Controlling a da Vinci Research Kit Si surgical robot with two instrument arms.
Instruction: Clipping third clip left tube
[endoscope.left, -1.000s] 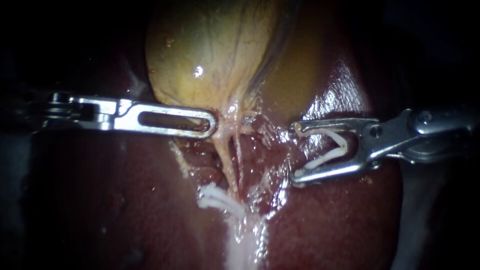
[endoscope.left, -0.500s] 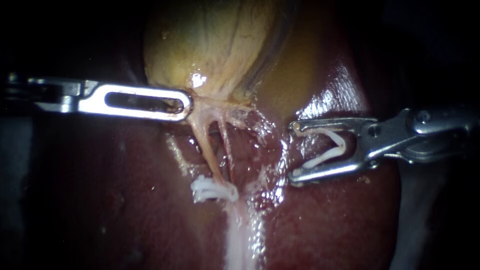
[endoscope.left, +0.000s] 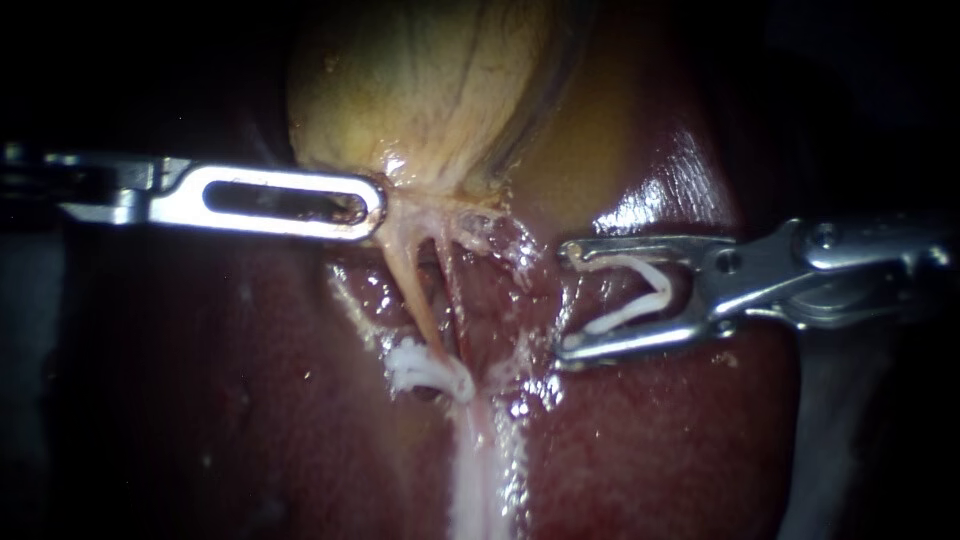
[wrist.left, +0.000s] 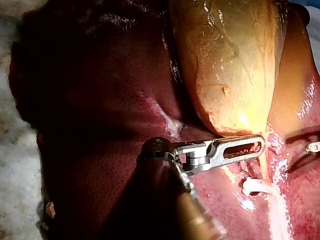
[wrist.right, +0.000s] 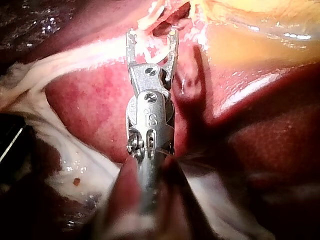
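Liver (endoscope.left: 200, 400): dark red and glossy, filling most of the endoscope view and lying under everything else.
Gallbladder (endoscope.left: 430, 90): a yellow-tan sac at top centre, narrowing downward into pale, stringy tissue.
Pale band (endoscope.left: 480, 470): a whitish strip of tissue that runs from the white clips down the liver to the bottom edge.
Left instrument (endoscope.left: 372, 208): comes in level from the left. Its long slotted jaws lie together, clamped on the gallbladder at its narrow end, and the tissue there is drawn taut toward the tip.
Right instrument (endoscope.left: 565, 300): comes in from the right, pointing toward the centre. Its jaws stand wide apart with the open clip seated between them, touching both.
Left tube (endoscope.left: 408, 290): a thin tan cord that starts just under the left instrument's tip and slants down to the white clips. It lies apart from the right instrument's jaws.
Right tube (endoscope.left: 450, 295): a thinner cord just beside the left tube, between it and the right instrument's jaws.
White clips (endoscope.left: 425, 368): a small white cluster across the lower ends of both tubes; how many cannot be told.
Open clip (endoscope.left: 660, 285): white and V-shaped, with its mouth facing the tubes, touching neither.
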